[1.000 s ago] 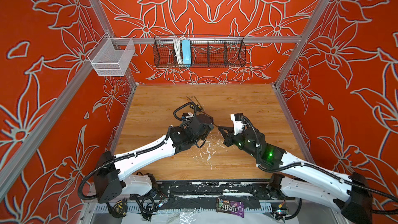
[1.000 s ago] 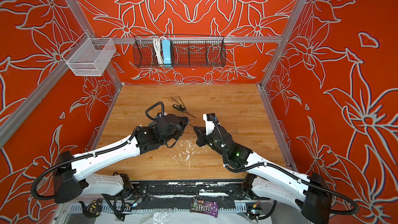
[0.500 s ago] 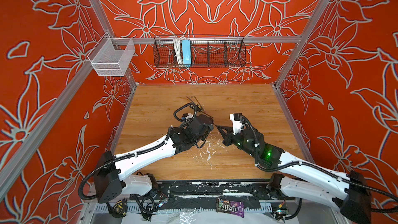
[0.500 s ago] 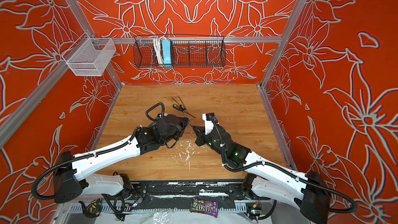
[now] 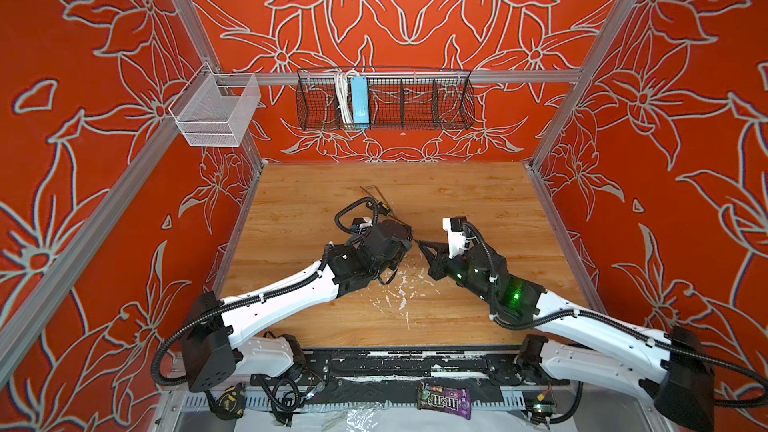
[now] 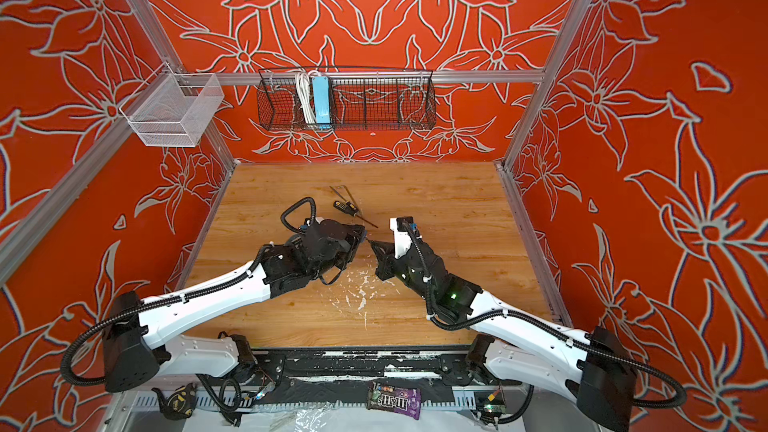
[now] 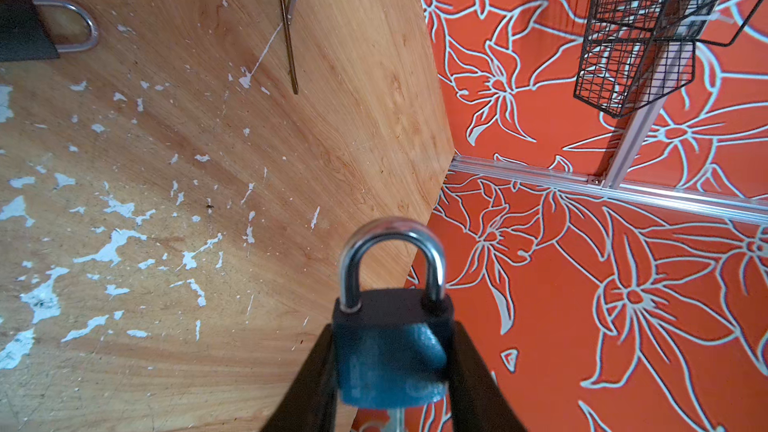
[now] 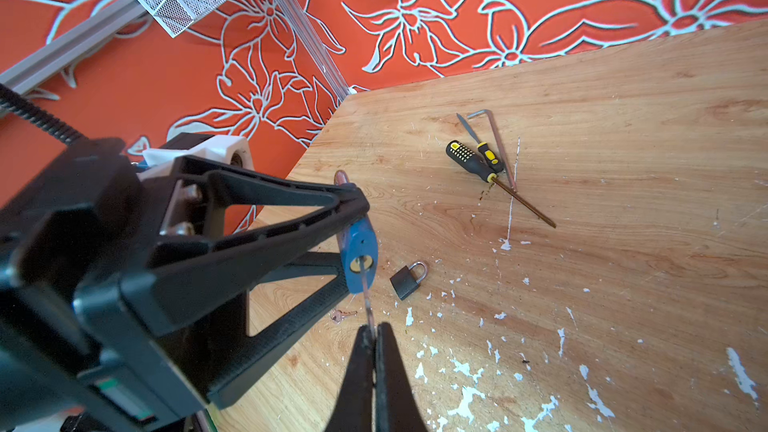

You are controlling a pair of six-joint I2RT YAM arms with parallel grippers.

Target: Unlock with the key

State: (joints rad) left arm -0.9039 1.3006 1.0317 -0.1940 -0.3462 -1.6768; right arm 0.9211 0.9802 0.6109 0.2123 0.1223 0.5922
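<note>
Right end effector (image 5: 419,242) barely shifted; M&M's packet (image 5: 444,402) front.

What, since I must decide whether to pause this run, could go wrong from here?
The right gripper pinches the thin silver key only at its end, with its tip in the keyhole of the blue padlock; turning may make it slip or bend. The left gripper clamps that padlock only by its body sides, in the air, so torque could twist it loose.

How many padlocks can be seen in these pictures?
2. A blue padlock is held in the left gripper, above the table. A black padlock lies on the table. Others may be hidden.
</note>
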